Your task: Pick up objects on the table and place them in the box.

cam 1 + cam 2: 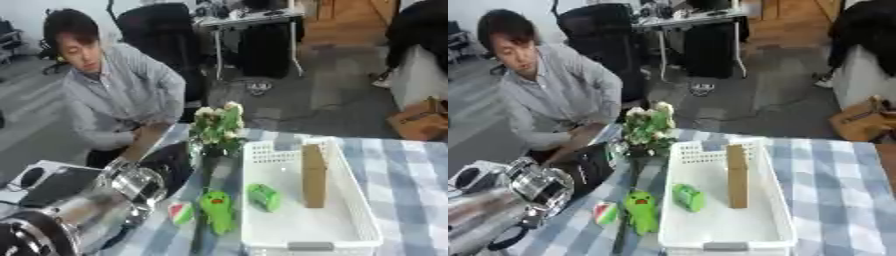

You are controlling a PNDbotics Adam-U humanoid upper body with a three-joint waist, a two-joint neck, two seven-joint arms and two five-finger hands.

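A white basket (350,220) on the checked surface (411,170) holds a green can (263,196) and an upright brown box (313,176). A green toy (217,211) and a watermelon slice (181,213) lie just beside it. The left hand's (171,165) state cannot be told.

White box (773,200) holds green item (688,197) and upright brown block (738,176); green toy (641,212) at its 9 o'clock on desk (842,190).
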